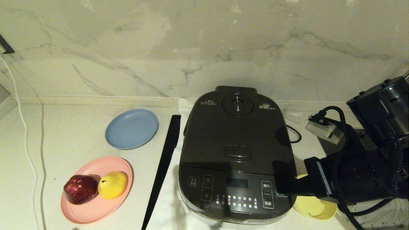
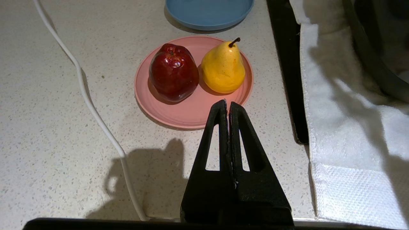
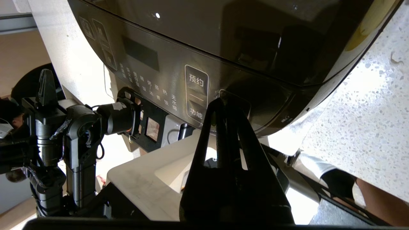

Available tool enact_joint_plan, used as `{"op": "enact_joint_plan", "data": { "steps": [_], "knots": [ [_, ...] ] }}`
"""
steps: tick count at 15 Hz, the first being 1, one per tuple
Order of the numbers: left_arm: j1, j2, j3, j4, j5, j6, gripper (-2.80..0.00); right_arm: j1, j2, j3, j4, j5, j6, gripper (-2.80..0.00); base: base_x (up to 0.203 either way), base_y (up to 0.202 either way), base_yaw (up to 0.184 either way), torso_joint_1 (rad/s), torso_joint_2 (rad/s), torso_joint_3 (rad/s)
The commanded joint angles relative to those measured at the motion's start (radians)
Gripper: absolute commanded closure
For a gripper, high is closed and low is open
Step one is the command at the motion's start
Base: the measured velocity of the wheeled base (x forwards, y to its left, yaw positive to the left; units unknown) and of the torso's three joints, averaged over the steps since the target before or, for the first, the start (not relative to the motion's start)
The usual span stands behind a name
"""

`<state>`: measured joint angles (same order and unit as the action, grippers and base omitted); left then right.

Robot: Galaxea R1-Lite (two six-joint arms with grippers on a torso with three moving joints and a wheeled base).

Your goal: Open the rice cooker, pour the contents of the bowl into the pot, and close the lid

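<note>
The right hand (image 1: pixel 281 188), pressed shut and empty, is held at the front right edge of the closed rice cooker (image 1: pixel 236 153); the bowl (image 1: pixel 314 207) is seen beneath it on the tabletop (image 1: pixel 64 134).

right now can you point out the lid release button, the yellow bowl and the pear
lid release button (image 1: pixel 237 153), head view, centre of the oval button on the closed lid
yellow bowl (image 1: pixel 314 208), head view, visible rim part right of the cooker, below the right arm
pear (image 2: pixel 223 67), left wrist view, middle of its yellow body
</note>
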<state>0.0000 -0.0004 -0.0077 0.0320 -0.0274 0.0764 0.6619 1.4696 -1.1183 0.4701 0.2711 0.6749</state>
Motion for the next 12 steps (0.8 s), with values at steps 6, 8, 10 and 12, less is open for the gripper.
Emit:
{"op": "enact_joint_plan", "data": {
  "steps": [6,8,10,12],
  "knots": [
    [0.000,0.000,0.000,0.000,0.000,0.000,0.00,0.001,0.006,0.014,-0.008,-0.001,0.003,0.00,0.000,0.000,0.000,0.000,0.00,0.000],
    [0.000,0.000,0.000,0.000,0.000,0.000,0.00,0.001,0.003,0.015,-0.008,-0.001,0.004,0.00,0.000,0.000,0.000,0.000,0.00,0.000],
    [0.000,0.000,0.000,0.000,0.000,0.000,0.00,-0.001,0.003,0.018,-0.008,-0.001,0.005,0.00,0.000,0.000,0.000,0.000,0.00,0.000],
    [0.000,0.000,0.000,0.000,0.000,0.000,0.00,-0.001,-0.002,0.018,-0.007,-0.001,0.005,0.00,0.000,0.000,0.000,0.000,0.00,0.000]
  ]
}}
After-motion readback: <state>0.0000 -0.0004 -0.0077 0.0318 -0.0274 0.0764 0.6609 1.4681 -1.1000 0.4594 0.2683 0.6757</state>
